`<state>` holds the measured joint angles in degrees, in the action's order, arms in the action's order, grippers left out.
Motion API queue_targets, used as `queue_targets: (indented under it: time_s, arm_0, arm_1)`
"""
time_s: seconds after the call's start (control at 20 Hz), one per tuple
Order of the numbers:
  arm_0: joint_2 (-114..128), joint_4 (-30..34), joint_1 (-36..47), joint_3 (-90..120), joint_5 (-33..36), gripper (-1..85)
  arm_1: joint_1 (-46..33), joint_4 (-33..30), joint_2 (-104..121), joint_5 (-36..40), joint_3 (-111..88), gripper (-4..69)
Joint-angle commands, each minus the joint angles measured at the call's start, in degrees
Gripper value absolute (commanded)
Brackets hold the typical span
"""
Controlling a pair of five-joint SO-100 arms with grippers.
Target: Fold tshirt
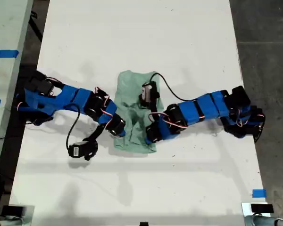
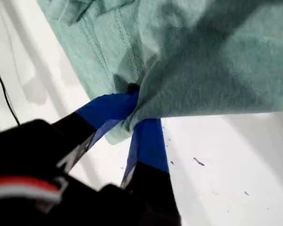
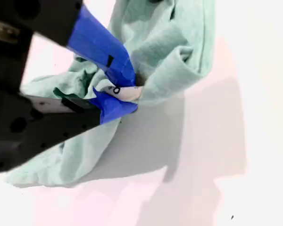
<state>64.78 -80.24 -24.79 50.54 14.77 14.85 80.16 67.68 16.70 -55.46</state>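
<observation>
The pale mint-green tshirt (image 1: 132, 87) lies bunched at the middle of the white table (image 1: 132, 33). Two blue arms reach onto it, one (image 1: 75, 101) from the exterior view's left and one (image 1: 203, 110) from its right. The wrist views do not show which arm is which. My first gripper (image 2: 134, 106) is shut on a stitched edge of the tshirt (image 2: 203, 61), close above the table. My second gripper (image 3: 125, 92) is shut on a fold of the tshirt (image 3: 174, 42) together with its small white tag (image 3: 125, 92). That cloth hangs lifted, with its shadow on the table.
A second pale table (image 1: 7, 28) with blue tape (image 1: 4, 53) stands at the exterior view's left. Dark floor (image 1: 266, 47) runs along the right. A blue tape mark (image 1: 258, 193) sits near the table's front right corner in the exterior view. Black cables (image 1: 73, 125) trail beside the arms.
</observation>
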Motion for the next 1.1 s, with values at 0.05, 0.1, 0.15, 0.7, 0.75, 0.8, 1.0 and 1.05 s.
queue_targets:
  time_s: [0.05,0.1,0.15,0.7,0.75,0.8,1.0,1.05]
  arm_0:
    - [6.33,-0.88,-3.43,-3.96,0.26,0.0]
    - [7.12,-0.88,-3.34,-3.96,0.62,0.0]
    - [7.82,-1.23,-2.64,-3.78,0.97,0.0]
    - [11.07,-7.65,27.69,-3.6,29.71,0.0]
    - [11.51,-7.73,30.85,-4.13,32.7,0.0]
    - [11.78,-7.47,33.66,-4.04,35.24,0.0]
    - [8.09,-4.13,40.52,-1.49,43.15,0.0]
    - [5.01,-2.46,41.22,-1.32,44.82,0.0]
  arm_1:
    - [3.52,2.29,6.86,-0.09,4.92,-1.9]
    - [3.08,2.29,6.86,0.26,4.92,-1.9]
    - [2.02,2.29,6.94,0.88,4.75,-1.9]
    - [-28.21,5.89,16.26,27.33,-4.22,-1.7]
    - [-31.11,5.45,16.7,30.06,-4.04,-1.7]
    - [-33.4,4.83,17.14,32.87,-4.04,-1.7]
    - [-38.94,-1.93,17.23,39.9,-10.55,-1.7]
    - [-39.64,-5.54,17.23,40.61,-14.33,-1.7]
